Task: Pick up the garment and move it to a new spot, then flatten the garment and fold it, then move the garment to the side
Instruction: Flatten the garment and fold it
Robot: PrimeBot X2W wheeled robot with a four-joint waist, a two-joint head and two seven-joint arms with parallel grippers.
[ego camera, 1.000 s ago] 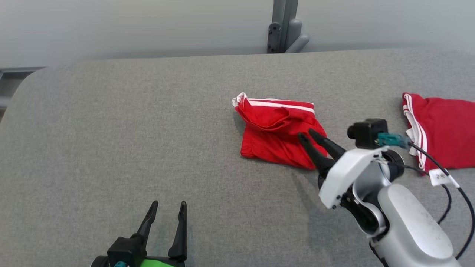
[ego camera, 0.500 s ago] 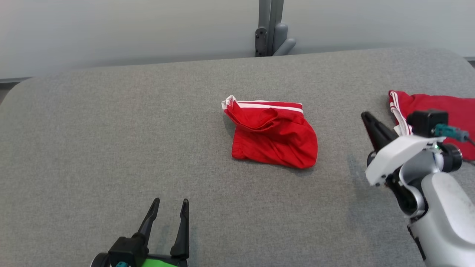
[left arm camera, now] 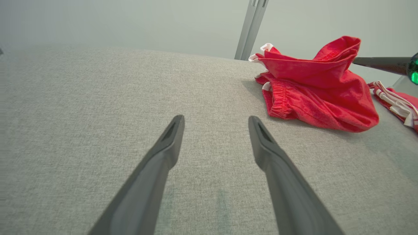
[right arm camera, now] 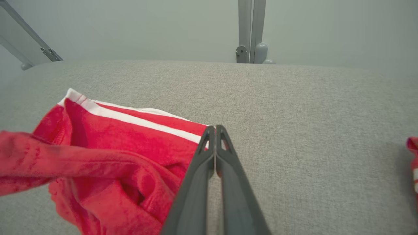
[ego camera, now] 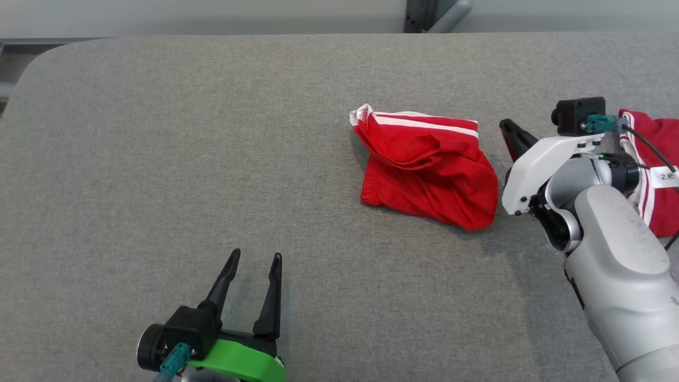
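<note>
Shorts: the red shorts with white side stripes (ego camera: 427,167) lie crumpled right of the table's middle, with the striped edge on the far side.
Since earlier: the heap has the same shape as before. My head camera has shifted, so the whole picture has slid.
Right gripper: my right gripper (ego camera: 506,127) was over the shorts' near right corner a second ago, then swung well clear. Now it sits just beside their right edge, fingers pressed together and empty. I cannot tell whether it touches the cloth.
Left gripper: my left gripper (ego camera: 253,257) is spread wide at the near left, as before, well apart from the shorts.
Neighbour: a second red striped garment (ego camera: 650,159) lies at the right edge.
Surface: a grey fabric-covered table (ego camera: 159,132) with rounded far corners.
Room: a pale wall and a grey metal post (ego camera: 424,10) stand behind it.
</note>
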